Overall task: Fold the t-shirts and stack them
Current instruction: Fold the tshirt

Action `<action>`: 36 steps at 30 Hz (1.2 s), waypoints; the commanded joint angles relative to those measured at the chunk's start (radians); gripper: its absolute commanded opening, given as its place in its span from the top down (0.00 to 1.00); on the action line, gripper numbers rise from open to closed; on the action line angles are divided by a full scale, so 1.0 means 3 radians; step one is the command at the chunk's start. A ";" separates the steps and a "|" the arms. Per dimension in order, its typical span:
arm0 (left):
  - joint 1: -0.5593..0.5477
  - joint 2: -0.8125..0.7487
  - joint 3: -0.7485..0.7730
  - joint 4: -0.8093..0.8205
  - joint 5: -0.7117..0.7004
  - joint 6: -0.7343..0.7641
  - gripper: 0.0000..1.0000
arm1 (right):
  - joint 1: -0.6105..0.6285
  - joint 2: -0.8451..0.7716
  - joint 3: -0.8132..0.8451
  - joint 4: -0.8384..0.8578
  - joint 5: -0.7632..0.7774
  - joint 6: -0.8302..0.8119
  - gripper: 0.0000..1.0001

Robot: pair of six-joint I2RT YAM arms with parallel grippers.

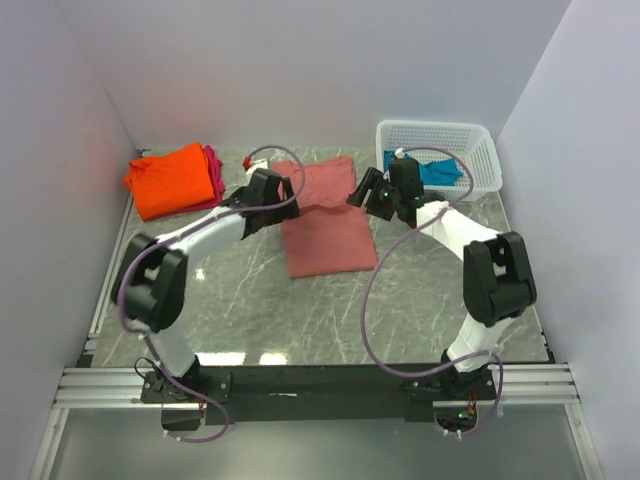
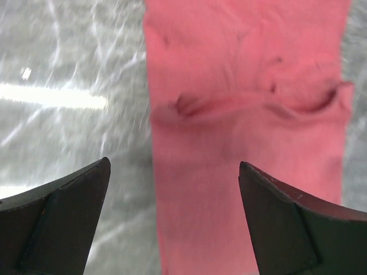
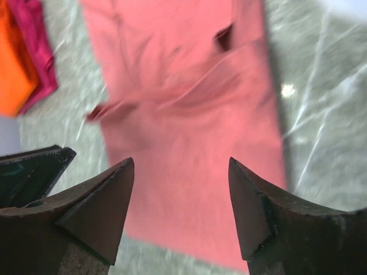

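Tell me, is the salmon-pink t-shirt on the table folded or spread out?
Folded. The salmon-pink t-shirt lies as a narrow rectangle, with no sleeves sticking out and the edge of one layer crossing its middle.

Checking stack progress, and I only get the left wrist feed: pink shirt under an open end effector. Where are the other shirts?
Observer: The orange shirt lies folded on top of the magenta shirt, at the far-left corner of the table.
Operator: And the fourth?
Observer: The teal shirt sits in the white basket, far right.
Operator: Anything held on the right?
Observer: No. The right end effector is open and empty, above the right edge of the pink shirt.
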 commanded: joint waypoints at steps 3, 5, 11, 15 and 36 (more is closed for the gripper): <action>-0.0003 -0.0941 -0.0752 0.0199 0.0296 -0.0247 0.01 | 0.0296 -0.0301 -0.0240 0.0167 -0.0232 -0.0266 0.25; -0.0013 -0.1197 -0.1129 0.0209 0.0317 -0.0349 0.01 | 0.0433 -0.0189 -0.0159 0.0121 -0.0166 -0.0348 0.24; -0.0054 -0.2240 -0.1922 -0.0189 0.0241 -0.0656 0.01 | 0.0756 0.0511 0.0592 -0.0048 -0.0231 -0.0374 0.24; -0.0069 -0.2977 -0.2276 -0.0420 0.0199 -0.0815 0.01 | 0.0904 0.1084 0.1318 -0.0125 -0.0329 -0.0343 0.24; -0.0141 -0.2432 -0.2272 0.0367 0.0772 -0.0749 0.01 | 0.0624 0.0044 0.0622 -0.0044 0.0090 -0.0293 0.23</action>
